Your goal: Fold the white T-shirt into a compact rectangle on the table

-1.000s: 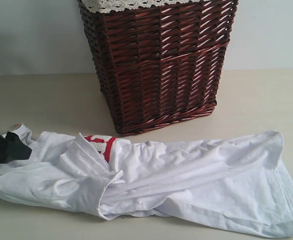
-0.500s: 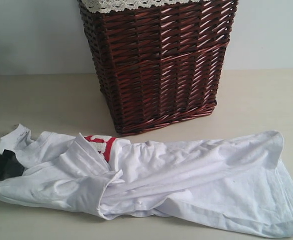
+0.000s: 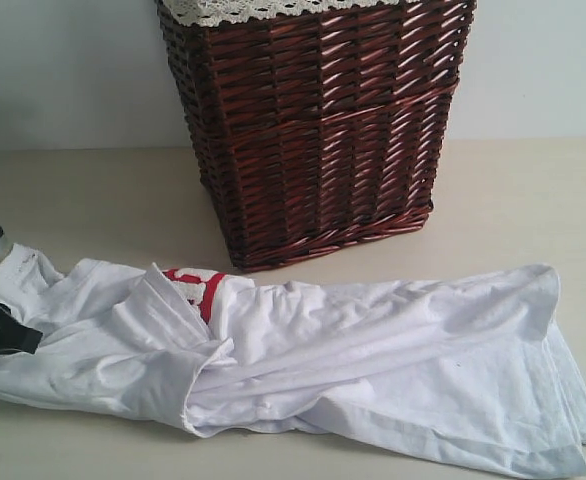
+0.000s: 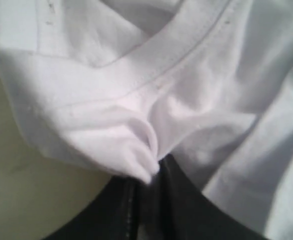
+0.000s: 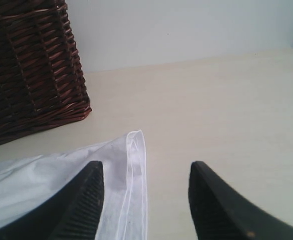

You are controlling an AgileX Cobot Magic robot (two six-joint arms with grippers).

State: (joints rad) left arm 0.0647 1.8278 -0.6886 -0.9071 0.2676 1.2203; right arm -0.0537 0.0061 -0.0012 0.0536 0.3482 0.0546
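The white T-shirt point(image 3: 313, 355) lies crumpled lengthwise across the front of the table point(image 3: 93, 200), with a bit of its red lettering band point(image 3: 198, 285) showing. At the far left edge my left gripper point(image 3: 3, 335) is shut on a bunch of the shirt's cloth; the left wrist view shows the T-shirt point(image 4: 136, 100) pinched in the black jaws of the left gripper point(image 4: 154, 172). My right gripper point(image 5: 146, 172) is open above the table, its fingers empty and clear of the T-shirt point(image 5: 134, 170). It is outside the exterior view.
A dark red-brown wicker basket point(image 3: 318, 125) with white lace trim stands at the back middle, just behind the shirt; the same basket point(image 5: 29, 65) shows in the right wrist view. Bare table point(image 5: 226, 115) stretches to the right of the shirt.
My left gripper has drawn the shirt's left end further left. The whole shirt has slid slightly left and stretched flatter.
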